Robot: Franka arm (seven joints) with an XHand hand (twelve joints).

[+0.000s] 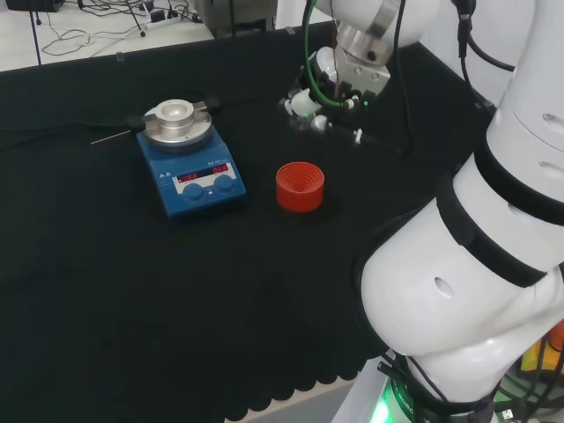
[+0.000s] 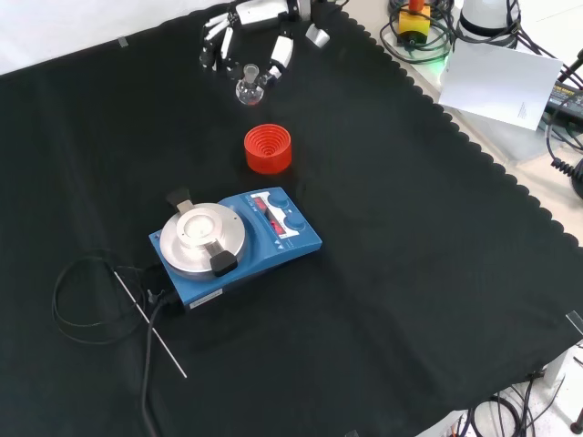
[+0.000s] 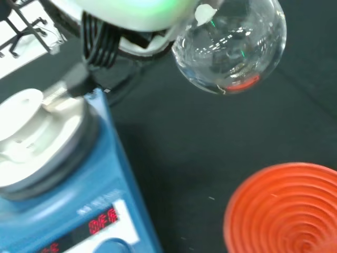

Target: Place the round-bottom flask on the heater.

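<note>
Round-bottom flask [image 2: 249, 88] hangs in the air beyond the red ribbed stand [image 2: 268, 149] in the front view, held up off the desk [image 2: 410, 273] by the hand [image 2: 239, 36]. The fingers [image 2: 279, 52] curl down around it from above; they seem to close about the neck and the upper part of the bulb, though the exact contact is hard to make out. In the wrist view the clear bulb [image 3: 230, 45] sits just under the palm, with the stand and the heater below it.

The flask is clear glass and looks empty, so it is probably light, but it is stiff, smooth and fragile. A slip or a knock against metal could crack it. The neck is likely the best place to hold it, since the bulb is round and slick and offers no edge.

The heater [image 2: 235, 239], a blue hotplate with a round silver top [image 2: 200, 236], stands on the desk on the near side of the stand in the front view, well apart from the flask. In the head view the heater [image 1: 189, 155] lies to the left of the hand [image 1: 322, 92], with the stand [image 1: 300, 186] between them and nearer the camera.

The carry across is not yet done. The round bottom will not stand alone on a flat plate, so it may roll once released.
</note>
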